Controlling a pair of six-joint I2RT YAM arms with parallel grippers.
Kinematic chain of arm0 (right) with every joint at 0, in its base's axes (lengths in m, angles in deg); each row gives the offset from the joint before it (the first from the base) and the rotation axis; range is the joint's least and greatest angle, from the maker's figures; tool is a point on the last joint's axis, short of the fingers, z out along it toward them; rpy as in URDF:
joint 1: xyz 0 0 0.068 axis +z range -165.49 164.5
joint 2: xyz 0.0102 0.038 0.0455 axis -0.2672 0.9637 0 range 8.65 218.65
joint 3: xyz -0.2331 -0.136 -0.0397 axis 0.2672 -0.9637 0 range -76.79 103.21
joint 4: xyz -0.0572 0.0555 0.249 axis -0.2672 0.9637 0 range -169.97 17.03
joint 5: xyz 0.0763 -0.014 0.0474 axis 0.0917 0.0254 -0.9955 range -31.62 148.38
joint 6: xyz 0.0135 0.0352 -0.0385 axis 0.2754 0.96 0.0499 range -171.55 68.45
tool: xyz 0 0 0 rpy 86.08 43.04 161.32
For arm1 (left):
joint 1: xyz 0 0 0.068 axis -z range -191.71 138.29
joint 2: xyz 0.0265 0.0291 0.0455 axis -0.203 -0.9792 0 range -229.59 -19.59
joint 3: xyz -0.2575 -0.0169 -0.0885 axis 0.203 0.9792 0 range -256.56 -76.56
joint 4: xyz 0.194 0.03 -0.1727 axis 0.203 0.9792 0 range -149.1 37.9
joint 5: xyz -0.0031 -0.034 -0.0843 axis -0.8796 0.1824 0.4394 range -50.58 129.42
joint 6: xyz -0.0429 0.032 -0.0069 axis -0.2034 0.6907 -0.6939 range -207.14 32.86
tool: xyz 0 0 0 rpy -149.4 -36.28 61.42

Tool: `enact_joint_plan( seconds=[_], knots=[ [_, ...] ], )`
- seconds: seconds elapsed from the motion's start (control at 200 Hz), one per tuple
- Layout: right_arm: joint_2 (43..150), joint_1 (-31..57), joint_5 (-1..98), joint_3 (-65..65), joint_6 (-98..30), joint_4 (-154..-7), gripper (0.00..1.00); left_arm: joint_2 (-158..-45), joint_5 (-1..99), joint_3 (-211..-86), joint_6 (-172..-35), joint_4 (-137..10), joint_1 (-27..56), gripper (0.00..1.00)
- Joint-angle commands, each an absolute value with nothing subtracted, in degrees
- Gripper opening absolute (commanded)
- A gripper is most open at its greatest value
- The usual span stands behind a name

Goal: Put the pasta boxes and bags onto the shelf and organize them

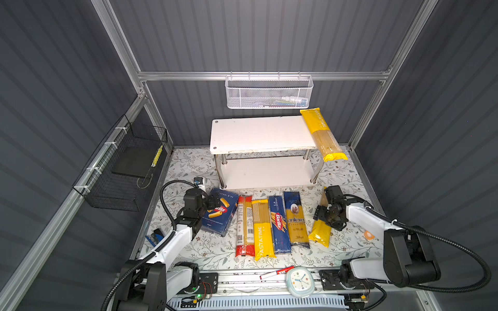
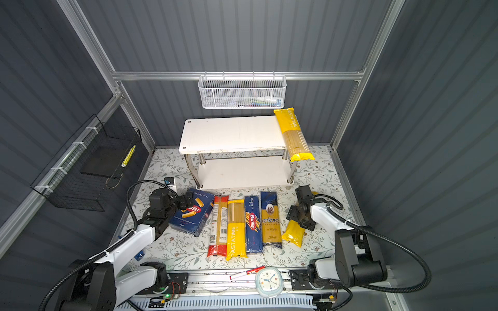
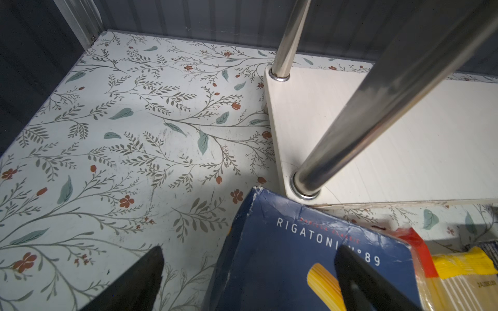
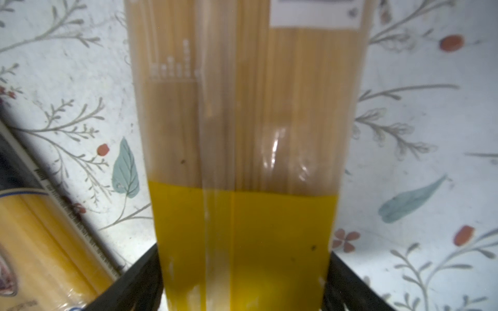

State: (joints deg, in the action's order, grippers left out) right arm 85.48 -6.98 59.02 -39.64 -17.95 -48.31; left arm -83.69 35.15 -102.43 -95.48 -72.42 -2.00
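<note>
The white two-tier shelf (image 1: 256, 134) stands at the back, and one yellow PASTATIME bag (image 1: 322, 134) lies across its top board's right end. In front lie the rigatoni box (image 1: 219, 211), a red-ended clear bag (image 1: 244, 226), a PASTATIME bag (image 1: 262, 229), the Barilla spaghetti box (image 1: 279, 223) and the ankara bag (image 1: 296, 219). My left gripper (image 3: 249, 250) is open, straddling the rigatoni box's (image 3: 310, 255) left edge. My right gripper (image 4: 244, 250) is closing around another PASTATIME bag (image 4: 242, 134) lying rightmost on the table (image 2: 293, 233).
A white mesh basket (image 1: 269, 91) hangs on the back rail. A black wire basket (image 1: 121, 167) hangs on the left wall. A clock (image 1: 299, 281) and a red-white marker (image 1: 276, 272) lie on the front rail. The shelf's chrome leg (image 3: 350, 129) rises close beside the rigatoni box.
</note>
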Motion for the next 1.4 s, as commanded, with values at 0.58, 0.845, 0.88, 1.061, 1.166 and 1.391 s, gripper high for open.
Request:
enact_joint_plan(
  seconds=[0.58,0.845,0.88,1.061,1.166,1.391],
  knots=[
    [80.13,-7.14,58.27,-43.94,-17.27,-47.46,0.41,-83.90,34.94,-102.89,-94.91,-72.81,-1.69,1.00],
    [76.71,-7.10,58.46,-44.04,-16.97,-46.30,0.27,-84.13,34.77,-103.01,-94.93,-72.65,-1.69,0.99],
    [76.34,-7.15,58.18,-44.04,-16.97,-46.31,0.27,-84.22,34.77,-103.13,-94.93,-72.64,-1.65,0.99],
    [73.98,-7.14,57.23,-43.92,-17.18,-45.59,0.19,-84.17,34.53,-103.02,-94.96,-72.63,-1.69,0.99],
    [70.22,-7.15,57.75,-43.65,-17.29,-43.88,0.15,-83.71,34.11,-102.75,-94.92,-72.54,-1.69,1.00],
    [62.99,-7.15,58.02,-42.72,-17.62,-40.89,0.06,-82.92,33.54,-102.31,-94.96,-72.63,-1.69,1.00]
  ],
)
